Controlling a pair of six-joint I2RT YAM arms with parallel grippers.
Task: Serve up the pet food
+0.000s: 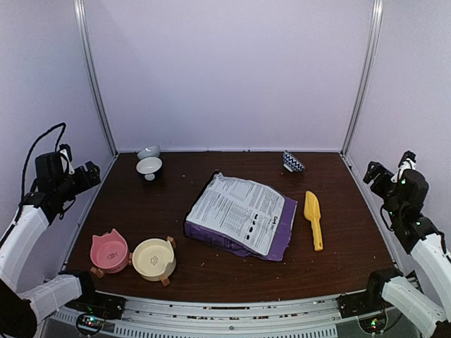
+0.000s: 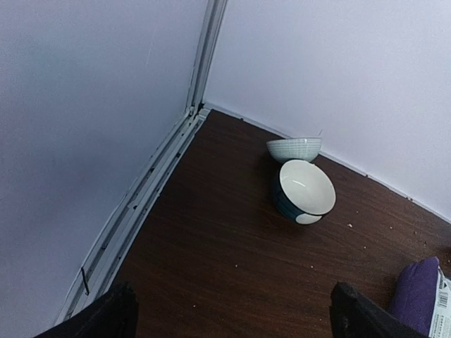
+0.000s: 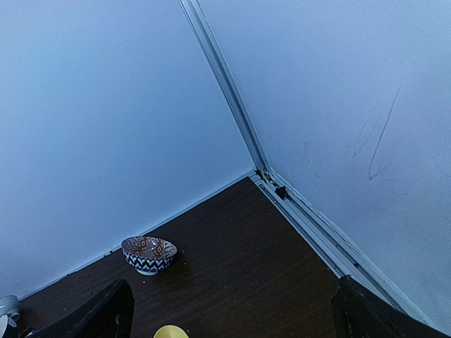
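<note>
A purple-and-white printed bag (image 1: 239, 215) of pet food lies flat mid-table; its purple corner (image 2: 417, 296) reaches into the left wrist view. A yellow scoop (image 1: 313, 218) lies right of the bag, and its tip (image 3: 171, 332) shows in the right wrist view. A pink cat-eared bowl (image 1: 109, 250) and a cream bowl (image 1: 153, 258) stand at the front left, both looking empty. My left gripper (image 1: 90, 174) (image 2: 232, 313) hangs open at the left wall. My right gripper (image 1: 372, 172) (image 3: 232, 310) hangs open at the right wall. Neither holds anything.
A dark bowl with a white inside (image 1: 149, 167) (image 2: 304, 190) and a grey bowl (image 1: 148, 151) (image 2: 294, 148) sit at the back left corner. A small zigzag-patterned bowl (image 1: 293, 162) (image 3: 148, 253) stands at the back right. Walls with metal rails enclose the table on three sides.
</note>
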